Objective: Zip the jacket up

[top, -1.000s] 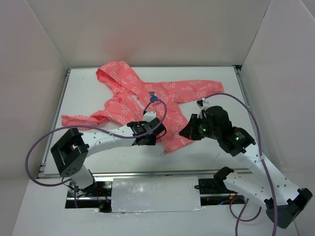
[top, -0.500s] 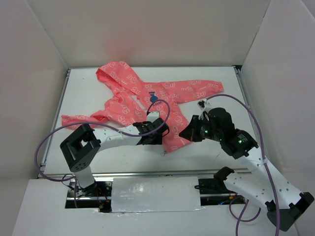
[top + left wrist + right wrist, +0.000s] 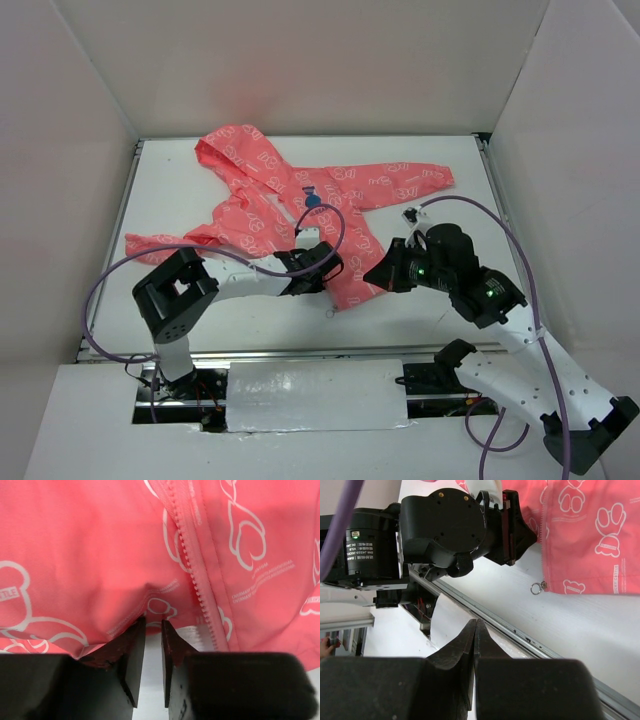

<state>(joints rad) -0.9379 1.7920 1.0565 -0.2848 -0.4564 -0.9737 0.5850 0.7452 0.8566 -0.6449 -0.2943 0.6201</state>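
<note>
At the near hem of the jacket (image 3: 270, 195), my left gripper (image 3: 153, 621) sat with jaws narrow, only a slit of white table (image 3: 170, 190) showing between them. Both fingertips (image 3: 134, 640) met the hem edge, and the fabric puckered right at the tips. Couldn't tell whether any cloth was actually pinched. In the left wrist view the zipper teeth (image 3: 190, 567) ran from 12 o'clock down toward 5 o'clock, just right of the jaws, as one exposed row.

My right gripper (image 3: 475, 624) was closed tight, pads together, nothing between them. It sat above the jacket's right edge at about 3 o'clock from the left gripper, near the hem. The right wrist view showed the zipper pull ring (image 3: 537, 588) lying on the table at the hem edge.

Jacket was spread on the table, roughly mid-field. Hood pointed to 11 o'clock, one sleeve out to 2 o'clock, the other to 8 o'clock, hem toward 6 o'clock. Small blue emblem (image 3: 313, 199) was on the chest, at 12 o'clock from my left gripper.
</note>
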